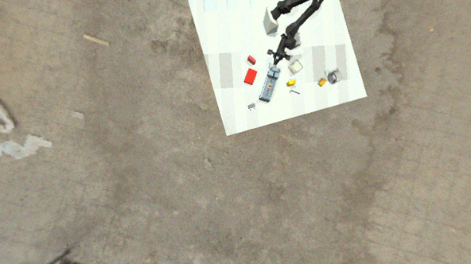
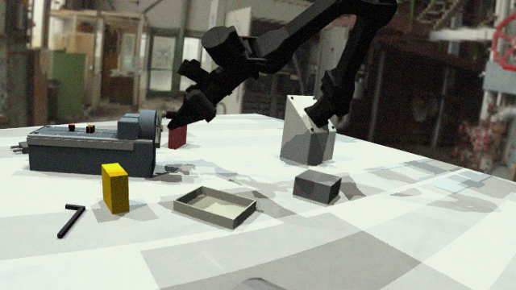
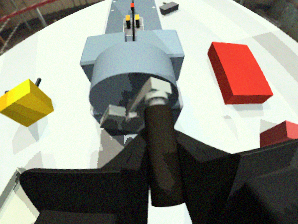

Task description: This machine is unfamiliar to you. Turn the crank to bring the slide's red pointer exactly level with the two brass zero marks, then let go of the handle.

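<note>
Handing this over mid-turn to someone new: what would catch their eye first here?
The black gripper shut on the crank handle at the near end of the grey-blue slide machine, reaching in from the right. Next, the bright colours: a yellow block standing in front of the machine and a flat red block on its far side.

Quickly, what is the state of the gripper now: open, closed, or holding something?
Gripper: closed on the dark cylindrical crank handle of the grey-blue machine.

Dark crank handle [image 3: 161, 156] at grey machine's [image 3: 132, 63] end
</note>
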